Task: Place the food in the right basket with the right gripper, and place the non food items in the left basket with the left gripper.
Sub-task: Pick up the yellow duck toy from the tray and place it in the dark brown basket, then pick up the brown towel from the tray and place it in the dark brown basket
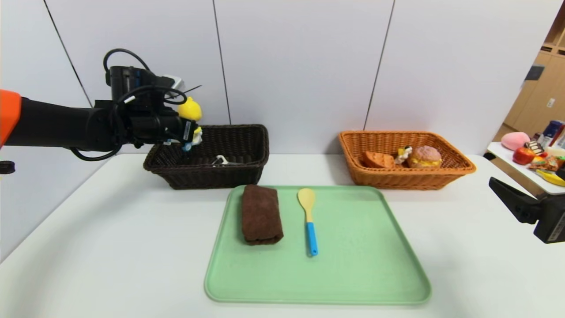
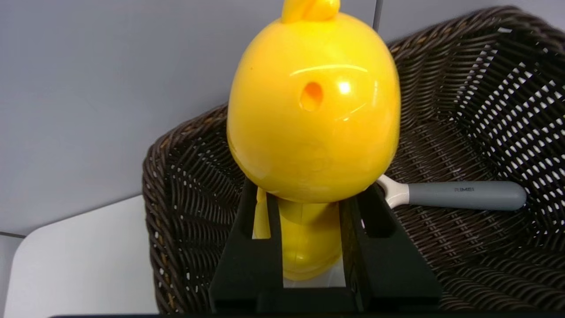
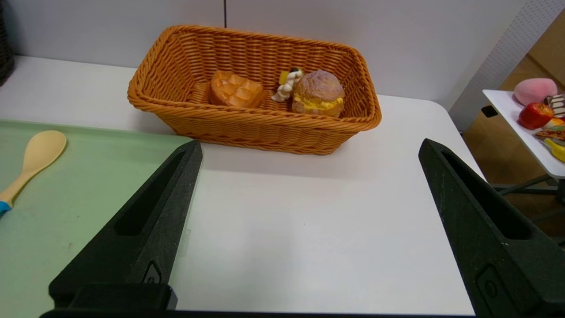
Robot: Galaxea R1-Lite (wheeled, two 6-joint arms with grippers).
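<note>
My left gripper (image 1: 190, 137) is shut on the yellow duck toy (image 1: 190, 109) and holds it above the left end of the dark brown basket (image 1: 247, 165). In the left wrist view the duck (image 2: 312, 115) sits between my fingers (image 2: 260, 229), with the grey-handled peeler (image 2: 459, 195) lying in the basket (image 2: 499, 110) below. The peeler also shows in the head view (image 1: 223, 160). The brown towel (image 1: 261, 214) and the yellow spoon with blue handle (image 1: 308, 218) lie on the green tray (image 1: 375, 265). The waffle wedge (image 1: 378, 159) and bun (image 1: 425, 157) lie in the orange basket (image 1: 397, 179). My right gripper (image 3: 309, 150) is open and empty at the table's right edge.
A small side table (image 1: 529, 170) at the far right holds toy fruit and other items. The white table (image 1: 110, 247) has bare surface left of the tray and between the tray and the right gripper. A wall stands close behind both baskets.
</note>
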